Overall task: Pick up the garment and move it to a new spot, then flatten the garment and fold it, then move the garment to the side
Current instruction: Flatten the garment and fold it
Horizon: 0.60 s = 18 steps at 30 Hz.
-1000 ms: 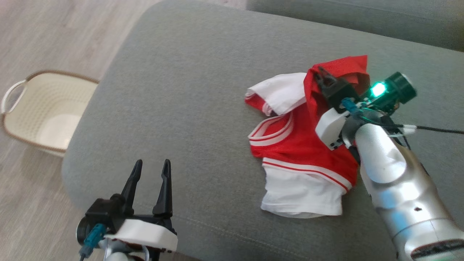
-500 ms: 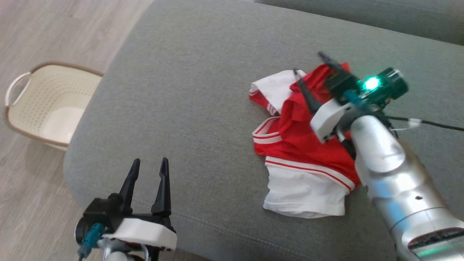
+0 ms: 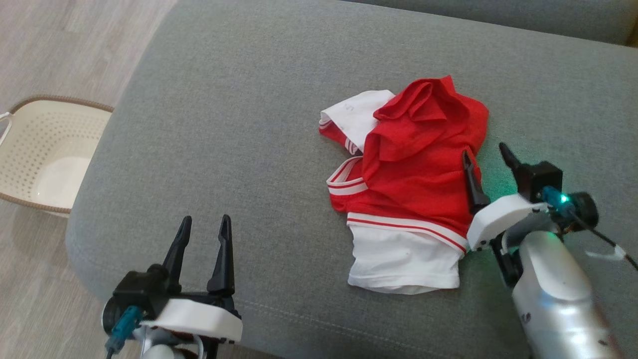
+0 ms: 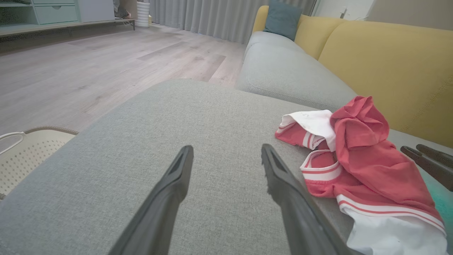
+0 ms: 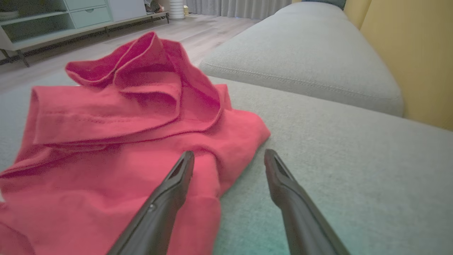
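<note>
Our right gripper (image 3: 483, 149), spread empty at the bunched red-and-white shirt's (image 3: 413, 169) edge, may pinch several layers, so we'd drag it crooked

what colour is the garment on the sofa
Red with white panels and red-and-white striped trim; the garment shows best in the head view.

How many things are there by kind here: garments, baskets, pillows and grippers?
Garments: 1, the red and white garment
Baskets: 1, the cream laundry basket
Pillows: 1, the teal pillow
Grippers: 2, the left gripper and the right gripper
Total: 5
</note>
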Tool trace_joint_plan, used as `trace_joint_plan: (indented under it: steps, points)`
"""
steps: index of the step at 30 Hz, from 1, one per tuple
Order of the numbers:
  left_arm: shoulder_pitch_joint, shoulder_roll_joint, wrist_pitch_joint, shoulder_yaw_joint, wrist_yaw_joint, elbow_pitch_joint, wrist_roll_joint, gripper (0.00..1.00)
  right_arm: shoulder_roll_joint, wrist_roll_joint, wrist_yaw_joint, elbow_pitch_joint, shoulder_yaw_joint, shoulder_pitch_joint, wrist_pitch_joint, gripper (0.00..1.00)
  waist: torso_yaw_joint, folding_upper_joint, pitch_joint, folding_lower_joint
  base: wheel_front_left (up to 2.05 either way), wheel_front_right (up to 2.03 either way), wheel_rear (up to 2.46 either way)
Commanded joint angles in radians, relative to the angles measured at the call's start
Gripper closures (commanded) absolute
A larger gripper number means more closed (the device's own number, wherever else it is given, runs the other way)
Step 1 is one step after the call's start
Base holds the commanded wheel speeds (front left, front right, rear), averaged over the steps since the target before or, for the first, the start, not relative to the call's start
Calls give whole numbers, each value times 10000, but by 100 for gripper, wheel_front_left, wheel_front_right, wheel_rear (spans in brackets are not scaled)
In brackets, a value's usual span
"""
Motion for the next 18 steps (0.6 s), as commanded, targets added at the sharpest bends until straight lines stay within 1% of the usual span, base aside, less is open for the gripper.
trace_joint_plan:
  steps: [1, 6, 9, 13, 18]
  points:
    - [-347, -37, -124, 358, -49, -308, 73, 0, 157, 382, 67, -458, 416, -155, -132, 0, 51, 0, 18, 0, 0, 0, 0]
    - [-361, -37, -124, 418, -93, -256, 127, 0, 157, 2002, 67, -1335, 1729, 565, -135, 0, 193, 0, -3, 0, 0, 0, 0]
    - [-341, -37, -124, 431, -104, -256, 140, 0, 157, 2529, 67, -1952, 2533, 864, -135, 0, 250, 0, -8, 0, 0, 0, 0]
    - [-345, -37, -124, 436, -88, -287, 125, 0, 158, 2730, 67, -2440, 3160, 903, -114, 0, 303, 0, 48, 0, 0, 0, 0]
    - [-387, -37, -124, 341, -77, -263, 76, 0, 158, 2558, 67, -2218, 3438, 508, 40, 0, 478, 0, 75, 0, 0, 0, 0]
